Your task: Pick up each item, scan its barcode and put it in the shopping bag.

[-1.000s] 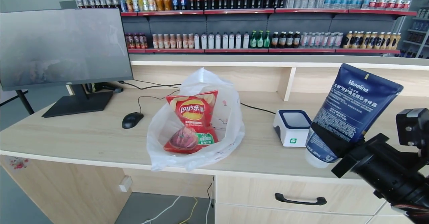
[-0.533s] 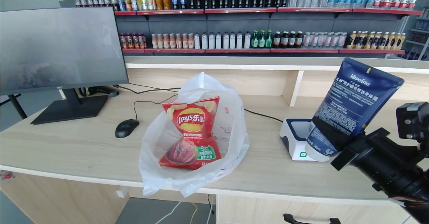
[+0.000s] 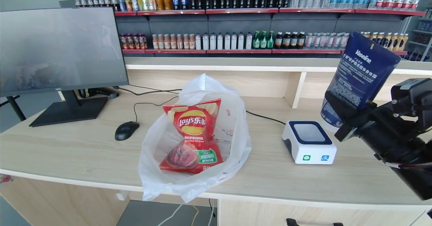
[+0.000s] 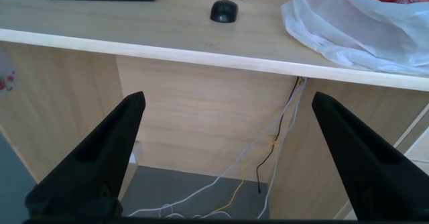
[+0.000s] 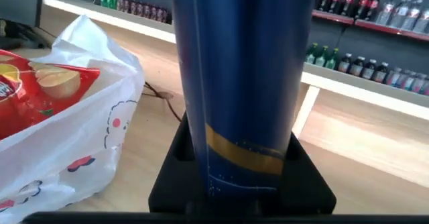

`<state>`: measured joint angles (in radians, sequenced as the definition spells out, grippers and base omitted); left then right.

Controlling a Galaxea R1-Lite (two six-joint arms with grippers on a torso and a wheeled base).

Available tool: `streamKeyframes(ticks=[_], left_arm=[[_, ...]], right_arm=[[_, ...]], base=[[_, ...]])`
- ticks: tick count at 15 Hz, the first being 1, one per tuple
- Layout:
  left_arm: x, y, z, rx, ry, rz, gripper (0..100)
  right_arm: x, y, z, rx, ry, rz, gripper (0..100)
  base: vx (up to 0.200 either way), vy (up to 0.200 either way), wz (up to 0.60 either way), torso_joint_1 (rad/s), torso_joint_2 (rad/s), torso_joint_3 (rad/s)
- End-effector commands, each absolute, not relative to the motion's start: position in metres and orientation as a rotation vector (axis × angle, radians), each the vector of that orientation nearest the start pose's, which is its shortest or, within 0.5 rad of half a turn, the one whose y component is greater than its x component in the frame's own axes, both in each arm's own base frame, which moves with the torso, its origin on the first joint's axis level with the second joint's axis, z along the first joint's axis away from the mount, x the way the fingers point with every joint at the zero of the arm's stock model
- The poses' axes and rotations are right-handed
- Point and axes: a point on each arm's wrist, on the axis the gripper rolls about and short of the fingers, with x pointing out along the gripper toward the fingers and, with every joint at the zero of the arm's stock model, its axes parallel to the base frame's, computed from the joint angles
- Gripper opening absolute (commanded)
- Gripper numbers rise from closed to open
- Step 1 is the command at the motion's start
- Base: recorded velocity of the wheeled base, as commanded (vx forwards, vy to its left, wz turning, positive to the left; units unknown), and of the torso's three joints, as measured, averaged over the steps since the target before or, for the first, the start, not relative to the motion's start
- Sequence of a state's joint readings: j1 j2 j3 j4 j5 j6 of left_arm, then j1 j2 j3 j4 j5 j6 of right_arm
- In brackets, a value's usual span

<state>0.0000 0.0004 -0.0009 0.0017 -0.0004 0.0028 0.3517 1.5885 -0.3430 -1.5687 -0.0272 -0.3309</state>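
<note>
The right wrist view's edge cuts off the blue tube (image 5: 241, 83).

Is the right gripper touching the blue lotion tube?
Touching. The right wrist view shows the blue tube clamped on both sides by the right gripper.

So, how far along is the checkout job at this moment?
Done: the chips bag stands inside the shopping bag. In hand: the right tool is shut on the blue tube, held tilted in the air near the scanner. Left: putting the tube into the bag; whether its barcode is already scanned cannot be told. The left tool is open and holds nothing.
</note>
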Motion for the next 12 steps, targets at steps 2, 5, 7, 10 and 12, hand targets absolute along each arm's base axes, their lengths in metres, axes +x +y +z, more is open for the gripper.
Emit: streamKeyframes(ticks=[2,5,7,10,12], left_arm=[[-0.023,0.0,0.076,0.003,0.0,-0.002,100],[-0.023,0.0,0.075,0.005,0.002,-0.002,100],[-0.023,0.0,0.076,0.005,0.0,-0.002,100],[-0.023,0.0,0.076,0.005,0.0,-0.002,100],[-0.023,0.0,0.075,0.005,0.002,-0.002,100]], right_arm=[[0.248,0.09,0.206,-0.423,-0.477,0.257,0],[0.254,0.09,0.191,-0.569,-0.474,0.355,0],[0.252,0.073,0.172,-0.702,-0.459,0.465,0],[0.257,0.05,0.164,-0.83,-0.494,0.554,0],[0.263,0.041,0.158,-0.879,-0.508,0.605,0]], base=[[0.0,0.0,0.0,0.0,0.0,0.0],[0.0,0.0,0.0,0.0,0.0,0.0],[0.0,0.0,0.0,0.0,0.0,0.0],[0.0,0.0,0.0,0.0,0.0,0.0],[0.0,0.0,0.0,0.0,0.0,0.0]])
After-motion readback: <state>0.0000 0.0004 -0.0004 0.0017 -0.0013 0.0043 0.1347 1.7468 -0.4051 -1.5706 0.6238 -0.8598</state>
